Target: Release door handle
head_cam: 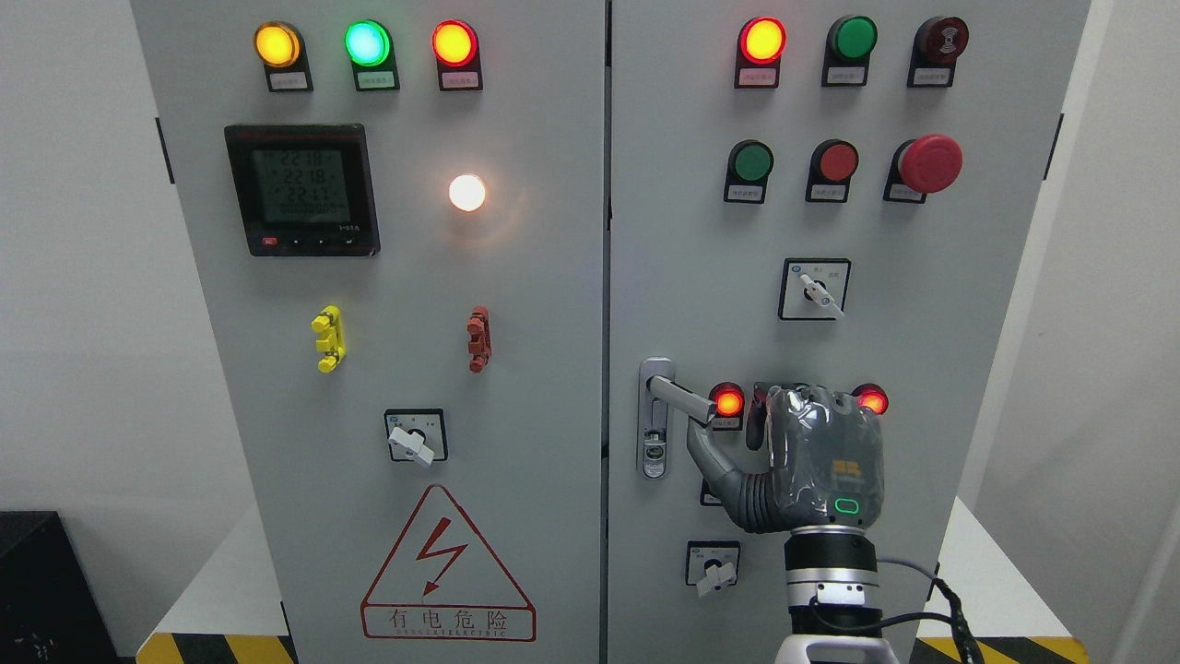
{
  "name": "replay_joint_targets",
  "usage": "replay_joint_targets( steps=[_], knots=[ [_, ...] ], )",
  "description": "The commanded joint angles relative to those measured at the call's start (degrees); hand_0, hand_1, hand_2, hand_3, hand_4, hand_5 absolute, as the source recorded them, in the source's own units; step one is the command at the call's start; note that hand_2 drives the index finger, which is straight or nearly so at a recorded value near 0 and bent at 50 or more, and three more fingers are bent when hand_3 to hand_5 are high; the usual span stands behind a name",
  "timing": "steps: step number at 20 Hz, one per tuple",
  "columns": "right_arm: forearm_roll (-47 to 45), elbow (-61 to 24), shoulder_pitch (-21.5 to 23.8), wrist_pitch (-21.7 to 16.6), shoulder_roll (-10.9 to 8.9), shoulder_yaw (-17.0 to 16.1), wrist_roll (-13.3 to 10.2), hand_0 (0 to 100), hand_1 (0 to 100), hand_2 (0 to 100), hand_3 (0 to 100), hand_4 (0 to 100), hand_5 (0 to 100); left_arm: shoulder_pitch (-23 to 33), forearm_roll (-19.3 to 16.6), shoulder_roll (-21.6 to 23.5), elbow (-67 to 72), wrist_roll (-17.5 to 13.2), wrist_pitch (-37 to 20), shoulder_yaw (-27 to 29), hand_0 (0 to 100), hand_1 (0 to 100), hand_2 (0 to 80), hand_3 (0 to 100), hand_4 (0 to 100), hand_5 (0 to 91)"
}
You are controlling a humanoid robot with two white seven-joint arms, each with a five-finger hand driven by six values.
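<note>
Right hand (811, 461): rises from the bottom edge right of the middle, its back toward the camera, held in front of the lower part of the right cabinet door (996, 304). Its fingers curl toward the panel and clasp nothing; the thumb (708, 456) reaches up to the left, its tip just under the free end of the door handle (680, 398), and I cannot tell whether it touches.
Door handle: silver lever on the right door's left edge, swung out to the right and tilted a little downward from its upright mounting plate (654, 420).
Near the hand: 2 lit red lamps, one (728, 402) just beside the handle's end, one (872, 401) at the hand's upper right.
Right door, upper part: 1 lit red-orange lamp, 2 green buttons, 1 red button, a red mushroom stop button (929, 163), a rotary switch (815, 289).
Left door (553, 304): 3 lit lamps in a row on top, a digital meter (302, 190), a white lamp (466, 192), a yellow clip (328, 338), a red clip (478, 338), a rotary switch, a warning triangle (448, 567).
</note>
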Motion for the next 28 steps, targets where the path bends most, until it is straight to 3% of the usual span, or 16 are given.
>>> replay_joint_targets(
  steps=[1,12,23,28],
  knots=[
    [0.0,-0.2,-0.8,0.0,0.00,-0.8,0.0,33,30,86,100,100,97,0.0,0.0,0.0,-1.1,0.0,0.0,-1.2,0,0,2.6,9,1,0.0],
    [0.0,-0.9,-0.1,-0.5,0.00,-0.5,-0.2,34,30,86,100,100,96,0.0,0.0,0.0,-1.1,0.0,0.0,-1.2,0,0,2.4,9,1,0.0],
    [0.2,-3.5,5.5,-3.5,-0.27,-0.3,-0.6,34,31,85,100,100,96,0.0,0.0,0.0,-1.1,0.0,0.0,-1.2,0,0,2.3,8,1,0.0],
    [0.2,-5.5,8.3,-4.1,-0.62,-0.3,-1.7,34,31,80,100,100,95,0.0,0.0,0.0,-1.1,0.0,0.0,-1.2,0,0,2.3,8,1,0.0]
  ],
)
